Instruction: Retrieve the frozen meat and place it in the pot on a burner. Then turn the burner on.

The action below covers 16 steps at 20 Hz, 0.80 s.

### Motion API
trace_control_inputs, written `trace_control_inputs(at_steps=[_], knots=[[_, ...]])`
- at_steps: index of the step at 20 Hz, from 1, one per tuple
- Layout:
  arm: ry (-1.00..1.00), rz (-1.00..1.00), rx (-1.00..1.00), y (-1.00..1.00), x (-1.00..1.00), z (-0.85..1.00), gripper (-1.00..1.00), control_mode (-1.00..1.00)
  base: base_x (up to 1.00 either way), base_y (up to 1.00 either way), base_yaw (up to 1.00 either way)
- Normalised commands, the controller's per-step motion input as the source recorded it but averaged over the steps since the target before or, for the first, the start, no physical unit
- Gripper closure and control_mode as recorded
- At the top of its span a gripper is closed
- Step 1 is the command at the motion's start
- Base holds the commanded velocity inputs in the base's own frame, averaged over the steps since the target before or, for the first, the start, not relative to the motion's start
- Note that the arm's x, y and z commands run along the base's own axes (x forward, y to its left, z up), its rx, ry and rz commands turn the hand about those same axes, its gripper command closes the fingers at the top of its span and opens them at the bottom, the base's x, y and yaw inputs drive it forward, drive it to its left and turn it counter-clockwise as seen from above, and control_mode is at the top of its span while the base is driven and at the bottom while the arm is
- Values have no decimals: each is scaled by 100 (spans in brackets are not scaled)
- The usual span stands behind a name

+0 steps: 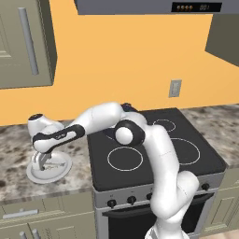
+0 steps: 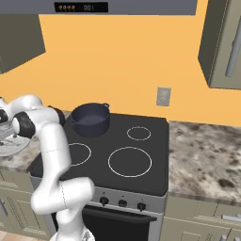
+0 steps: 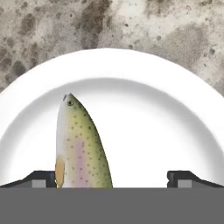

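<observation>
The frozen meat (image 3: 81, 146) is a speckled fish lying on a round white plate (image 3: 153, 127); its tail end is cut off at the bottom of the hand view. My gripper (image 3: 113, 178) hangs open just above the plate, one fingertip beside the fish and the other well off to its right. In the left base view the gripper (image 1: 44, 161) reaches down onto the plate (image 1: 58, 173) on the counter left of the stove. The dark blue-grey pot (image 2: 90, 118) stands on the stove's back left burner, apart from the gripper (image 2: 4, 134).
The black cooktop (image 2: 141, 155) has ring burners, and a row of knobs (image 2: 122, 203) runs along its front. Speckled stone counter (image 1: 14, 154) lies on both sides. Wall cabinets (image 1: 23, 42) and a range hood (image 2: 117, 7) hang above.
</observation>
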Motion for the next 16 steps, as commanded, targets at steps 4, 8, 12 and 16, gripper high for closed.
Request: trace_control_inputs(at_steps=[4,8,12,16], knots=[[0,0,-1,0,0,-25,-100,-100,0,0,0],[0,0,0,0,0,-12,-100,-100,0,0,0],[-1,0,0,0,0,-6,100,-100,0,0,0],[-2,0,0,0,0,-1,100,-100,0,0,0]])
